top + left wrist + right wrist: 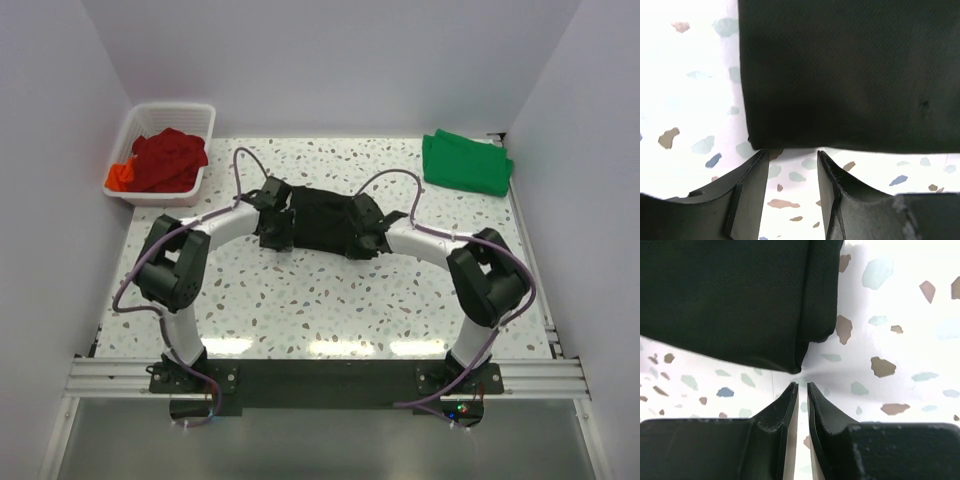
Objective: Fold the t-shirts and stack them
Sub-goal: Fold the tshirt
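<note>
**Inspector A:** Left gripper [790, 165] first. Its jaws stand apart with bare speckled desk [685, 100] between them, tips just short of the near hem of the black t-shirt [850, 75]. Nothing is pinched.

**Inspector B:** Agreed. The right gripper [801, 390] differs: its jaws are nearly pressed together, only a sliver of gap, and nothing is in it. The tips sit just beside the shirt's folded corner, apart from the cloth.

**A:** From overhead, the black t-shirt lies mid-desk as a folded rectangle, one gripper at each end. Taking that shirt as the reference: the green t-shirt [466, 162] lies folded beyond it toward the far right corner, well apart. The white basket [135, 125] stands beyond it at the far left, holding the dark red t-shirt [168, 158] with the orange t-shirt [120, 177] beside it, both crumpled.

**B:** My judgement of the step: the black shirt is being finished, either a last fold or a lift toward the green one.

**A:** Recommendations. The right gripper must spread before advancing, or it will merely push the corner. Both should slide low along the desk, under all layers at the hem, and close together. Lift level and evenly so the fold does not spill open.

**B:** Risk noted: catching only the top layer.
</note>
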`<action>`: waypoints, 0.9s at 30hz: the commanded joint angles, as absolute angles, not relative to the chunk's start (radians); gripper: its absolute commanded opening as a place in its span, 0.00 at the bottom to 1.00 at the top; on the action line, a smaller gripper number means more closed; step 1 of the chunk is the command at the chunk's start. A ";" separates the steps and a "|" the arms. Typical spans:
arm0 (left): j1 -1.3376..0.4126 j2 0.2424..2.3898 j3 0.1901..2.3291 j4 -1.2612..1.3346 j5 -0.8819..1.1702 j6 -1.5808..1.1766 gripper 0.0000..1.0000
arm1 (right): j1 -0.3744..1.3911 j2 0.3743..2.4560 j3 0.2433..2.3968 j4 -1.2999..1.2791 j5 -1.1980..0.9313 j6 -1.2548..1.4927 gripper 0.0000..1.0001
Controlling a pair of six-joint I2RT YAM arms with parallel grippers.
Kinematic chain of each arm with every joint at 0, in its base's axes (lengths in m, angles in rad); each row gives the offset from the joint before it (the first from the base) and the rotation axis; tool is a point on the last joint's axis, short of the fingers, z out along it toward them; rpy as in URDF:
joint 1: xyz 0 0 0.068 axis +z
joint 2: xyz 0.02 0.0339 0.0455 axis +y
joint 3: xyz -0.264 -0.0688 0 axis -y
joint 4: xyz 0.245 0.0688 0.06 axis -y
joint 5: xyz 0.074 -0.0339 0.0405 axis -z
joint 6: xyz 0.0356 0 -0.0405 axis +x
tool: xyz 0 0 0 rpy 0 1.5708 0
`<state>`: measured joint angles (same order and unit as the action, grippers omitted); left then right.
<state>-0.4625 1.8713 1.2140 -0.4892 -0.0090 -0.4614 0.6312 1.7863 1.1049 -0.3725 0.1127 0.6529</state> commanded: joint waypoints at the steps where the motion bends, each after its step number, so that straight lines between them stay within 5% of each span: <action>1: -0.465 1.772 1.204 -0.482 -0.031 -0.459 0.49 | 0.649 1.691 1.190 -0.422 0.169 0.601 0.18; 9: -0.466 1.652 1.253 -0.477 -0.043 -0.460 0.51 | 0.655 1.695 1.250 -0.425 0.155 0.594 0.20; 27: -0.465 1.956 1.396 -0.446 0.029 -0.474 0.51 | 0.635 1.916 1.324 -0.357 0.140 0.577 0.22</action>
